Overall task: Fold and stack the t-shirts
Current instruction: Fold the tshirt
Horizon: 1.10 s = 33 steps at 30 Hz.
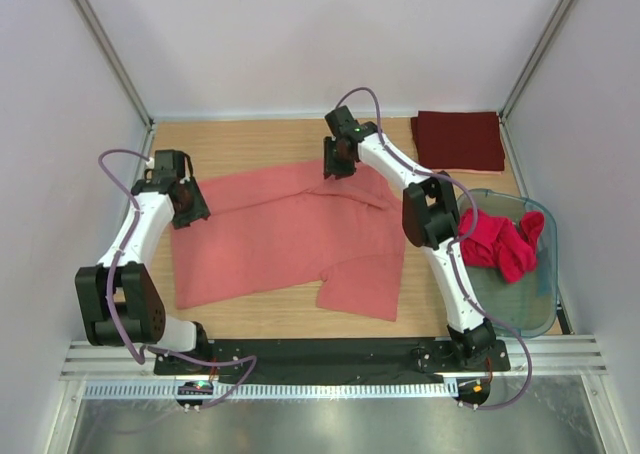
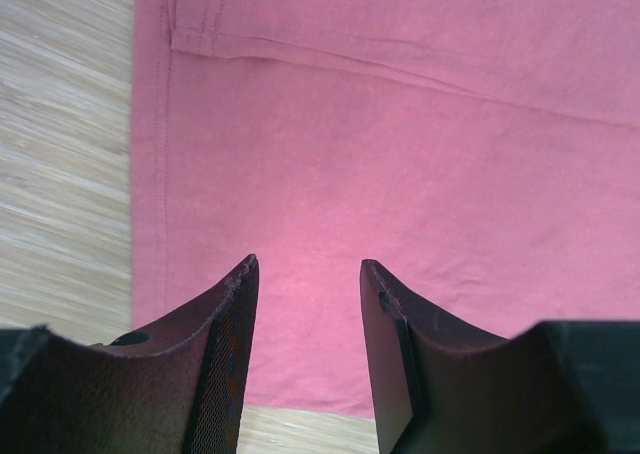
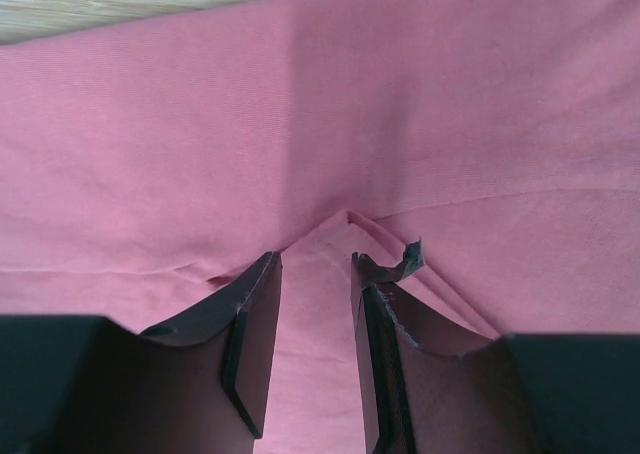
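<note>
A salmon-pink t-shirt (image 1: 285, 234) lies spread on the wooden table. My left gripper (image 1: 188, 202) hovers over the shirt's left edge; in the left wrist view the gripper (image 2: 308, 266) is open, with flat cloth (image 2: 400, 124) beneath it. At the shirt's far edge, my right gripper (image 1: 340, 160) reaches down onto it. In the right wrist view that gripper (image 3: 315, 259) is partly open around a raised fold of the pink cloth (image 3: 345, 224). A dark maroon t-shirt (image 1: 458, 141) lies folded at the back right. Brighter red-pink t-shirts (image 1: 500, 242) lie bunched in the tub.
A translucent greenish plastic tub (image 1: 520, 304) stands at the right edge of the table, beside the right arm. Bare wood (image 1: 250, 139) shows behind the pink shirt and along the front edge. Grey walls close in the table on three sides.
</note>
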Tool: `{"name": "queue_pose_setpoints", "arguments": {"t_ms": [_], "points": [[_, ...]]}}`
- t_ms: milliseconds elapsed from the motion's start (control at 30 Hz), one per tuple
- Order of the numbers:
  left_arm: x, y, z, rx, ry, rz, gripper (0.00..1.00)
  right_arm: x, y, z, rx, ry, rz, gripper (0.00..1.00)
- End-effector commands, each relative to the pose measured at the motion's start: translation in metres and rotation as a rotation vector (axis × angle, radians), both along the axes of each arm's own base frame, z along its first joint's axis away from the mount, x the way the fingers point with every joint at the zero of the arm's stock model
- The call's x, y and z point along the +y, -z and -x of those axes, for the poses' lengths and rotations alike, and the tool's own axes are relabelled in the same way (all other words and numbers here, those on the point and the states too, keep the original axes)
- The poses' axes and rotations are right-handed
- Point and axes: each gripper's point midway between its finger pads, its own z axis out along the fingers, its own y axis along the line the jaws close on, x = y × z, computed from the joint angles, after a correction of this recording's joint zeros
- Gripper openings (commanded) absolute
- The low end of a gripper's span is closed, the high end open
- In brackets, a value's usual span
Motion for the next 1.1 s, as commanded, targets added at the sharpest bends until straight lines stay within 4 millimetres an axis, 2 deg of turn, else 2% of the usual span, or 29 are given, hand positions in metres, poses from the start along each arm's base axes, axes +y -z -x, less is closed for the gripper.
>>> {"name": "queue_pose_setpoints", "arguments": {"t_ms": [0,467,667,733,800,867,900,1033,1067], "points": [[-0.002,-0.010,-0.003,-0.030,0.006,0.013,0.46,-0.004,0.003,-0.004,-0.017,0.032,0.026,0.41],[-0.003,-0.006,-0.012,-0.022,0.016,0.019,0.47,0.002,0.013,-0.017,-0.043,0.054,0.006,0.40],[-0.003,-0.005,-0.015,-0.015,0.019,0.019,0.47,0.006,0.017,-0.016,-0.030,0.049,-0.002,0.34],[-0.003,-0.005,-0.017,-0.017,0.021,0.020,0.47,0.004,0.018,-0.016,-0.031,0.044,0.006,0.29],[-0.004,-0.004,-0.017,-0.015,0.023,0.022,0.47,0.005,0.014,-0.016,-0.039,0.041,0.005,0.22],[-0.004,-0.004,-0.017,-0.019,0.023,0.023,0.47,0.005,0.009,-0.016,-0.043,0.040,0.004,0.19],[-0.004,-0.004,-0.017,-0.019,0.024,0.025,0.47,0.005,0.000,-0.015,-0.053,0.038,0.000,0.16],[-0.005,-0.004,-0.016,-0.019,0.028,0.028,0.47,0.003,-0.022,-0.009,-0.060,0.051,-0.002,0.11],[-0.005,-0.003,-0.015,-0.019,0.028,0.028,0.47,0.002,-0.020,-0.002,-0.042,0.051,0.007,0.11]]}}
